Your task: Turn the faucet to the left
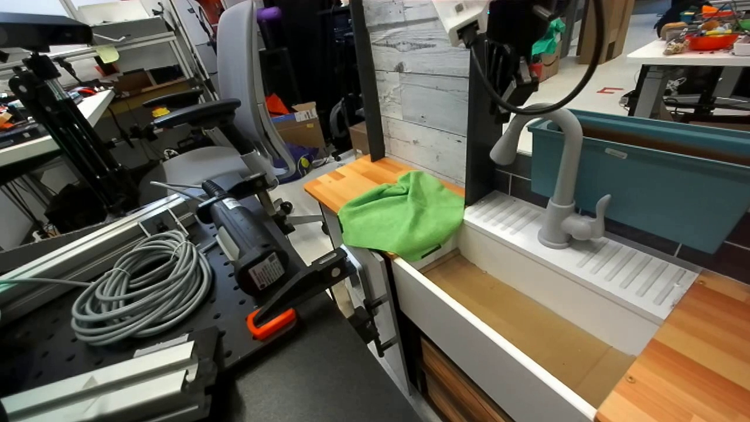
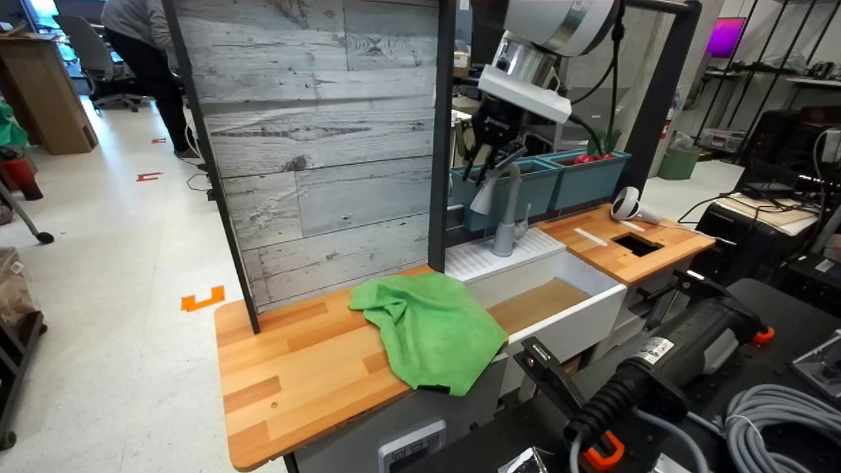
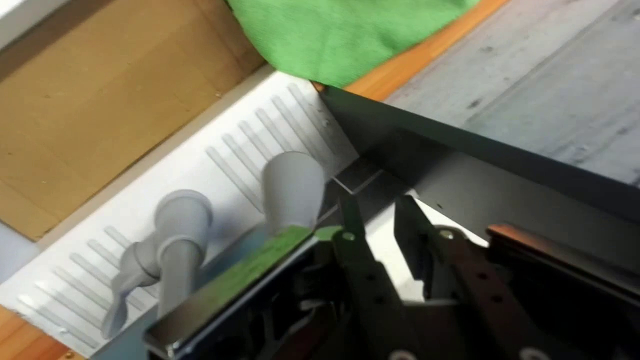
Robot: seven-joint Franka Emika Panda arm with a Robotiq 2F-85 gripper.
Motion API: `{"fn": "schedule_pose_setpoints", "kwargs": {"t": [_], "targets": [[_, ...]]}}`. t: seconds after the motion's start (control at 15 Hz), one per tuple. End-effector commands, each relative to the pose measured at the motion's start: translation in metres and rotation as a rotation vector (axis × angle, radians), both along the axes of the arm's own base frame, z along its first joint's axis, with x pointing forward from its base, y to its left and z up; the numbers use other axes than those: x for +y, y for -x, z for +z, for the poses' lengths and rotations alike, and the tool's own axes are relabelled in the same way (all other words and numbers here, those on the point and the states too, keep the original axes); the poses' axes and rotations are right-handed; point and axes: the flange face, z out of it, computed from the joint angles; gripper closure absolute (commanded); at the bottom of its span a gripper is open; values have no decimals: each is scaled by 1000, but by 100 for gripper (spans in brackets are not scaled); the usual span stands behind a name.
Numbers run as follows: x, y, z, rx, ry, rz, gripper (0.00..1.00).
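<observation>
Wrist view: seeing the claw (image 3: 376,202) at a narrow setting, fingers (image 3: 348,220) slightly apart, pale background through the gap. Got the faucet (image 3: 183,220) over to the left, base on the white ribbed ledge (image 3: 215,180); spout head (image 3: 293,187) just beside one finger, partly behind a shiny metal plate (image 3: 230,295). Can't tell contact from here.

In an exterior view: spotting the faucet (image 1: 569,164) upright at the back of the sink (image 1: 469,346), right in front of a teal planter (image 1: 650,181), lever (image 1: 586,224) pointing up. Claw above the arch (fingers hard to make out, black cable (image 1: 521,110) looping past). Green cloth (image 1: 404,214) draped over the edge of the wooden desk (image 1: 340,183) by the sink's end. In the foreground, a black desk (image 1: 328,363) with coiled grey cable (image 1: 140,287) and a black tool (image 1: 240,237); grey office chair (image 1: 237,64) beyond.

In an exterior view: arm (image 2: 525,89) overhead, tilted claw (image 2: 473,179) right by the top of the spout along this line of sight, fingers parted. Touching or just clear: can't tell. Faucet (image 2: 508,213) upright on the ledge, between the plank panel (image 2: 328,131) and the far stretch of wooden desk. On that stretch, a white device (image 2: 627,205) near a dark square cutout (image 2: 637,244). Far back, a person (image 2: 141,49) in dark trousers and grey top, cut off at the top edge.
</observation>
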Motion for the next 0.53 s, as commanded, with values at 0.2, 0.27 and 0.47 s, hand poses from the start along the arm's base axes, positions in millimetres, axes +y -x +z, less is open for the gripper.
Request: {"fn": "schedule_pose_setpoints", "kwargs": {"t": [0.2,0.27,0.47], "targets": [[9,-24,27,-141,-90,-90,50],[8,-21,28,-131,-86,-81,49],[5,-1,27,-111,-40,-28,27]]}}
